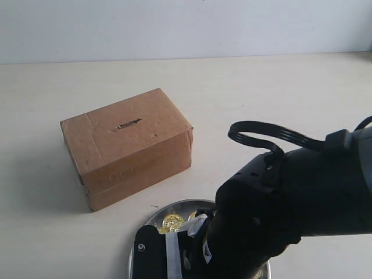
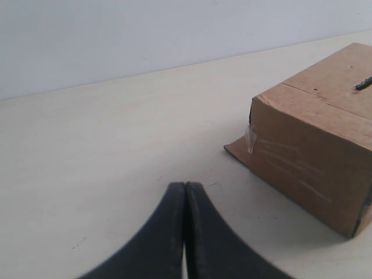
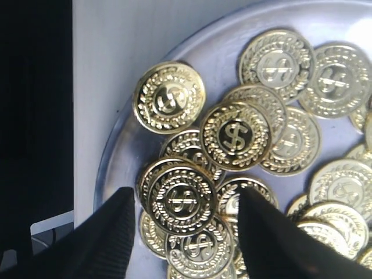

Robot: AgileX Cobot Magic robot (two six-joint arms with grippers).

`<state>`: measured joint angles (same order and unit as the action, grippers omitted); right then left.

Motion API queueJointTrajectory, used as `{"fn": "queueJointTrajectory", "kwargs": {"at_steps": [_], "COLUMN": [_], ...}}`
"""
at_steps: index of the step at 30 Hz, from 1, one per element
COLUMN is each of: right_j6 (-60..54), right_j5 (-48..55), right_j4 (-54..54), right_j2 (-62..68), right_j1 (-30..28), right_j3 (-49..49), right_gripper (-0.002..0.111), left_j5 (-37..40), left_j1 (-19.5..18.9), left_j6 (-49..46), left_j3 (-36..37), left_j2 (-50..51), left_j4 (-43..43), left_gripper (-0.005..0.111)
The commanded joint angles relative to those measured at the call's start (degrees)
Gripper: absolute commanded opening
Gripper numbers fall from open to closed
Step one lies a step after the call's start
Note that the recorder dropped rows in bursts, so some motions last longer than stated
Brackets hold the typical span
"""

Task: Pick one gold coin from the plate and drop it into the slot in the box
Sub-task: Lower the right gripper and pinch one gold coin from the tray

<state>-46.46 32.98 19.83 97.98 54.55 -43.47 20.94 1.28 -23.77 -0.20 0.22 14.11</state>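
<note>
So R gripper [image 3: 187,203] hangs half open over the plate [image 3: 110,157], jaws straddling a gold coin [image 3: 181,200] lying atop others; L gripper [image 2: 185,190] shut, near the box [image 2: 314,157]. Risk: coins overlap, so closing may grab two or skid off

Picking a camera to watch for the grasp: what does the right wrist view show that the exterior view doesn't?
Only the right wrist view: dollar signs embossed on the gold coins, and the right pincer open over them. Only the exterior view: the brown rectangular cardboard box and its narrow dark slot. Both: the round shiny silver metal plate holding coins.
</note>
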Motion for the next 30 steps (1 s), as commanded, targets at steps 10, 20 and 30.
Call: {"fn": "queueJointTrajectory", "kwargs": {"at_steps": [10, 20, 30], "right_j6": [0.4, 0.4, 0.1], "right_j5": [-0.4, -1.3, -1.2], "right_j4": [0.2, 0.3, 0.7], "right_j2": [2.3, 2.9, 2.9], "right_j1": [0.1, 0.1, 0.1], "right_j3": [-0.4, -0.4, -0.4], "right_gripper": [0.051, 0.051, 0.051], "left_j5": [-0.3, -0.3, -0.3], "left_j1": [0.0, 0.0, 0.0], "left_j6": [0.1, 0.1, 0.1], "left_j3": [0.2, 0.2, 0.2], "left_j2": [-0.2, -0.2, -0.2], "left_j4": [0.0, 0.0, 0.0], "left_gripper": [0.0, 0.0, 0.0]}}
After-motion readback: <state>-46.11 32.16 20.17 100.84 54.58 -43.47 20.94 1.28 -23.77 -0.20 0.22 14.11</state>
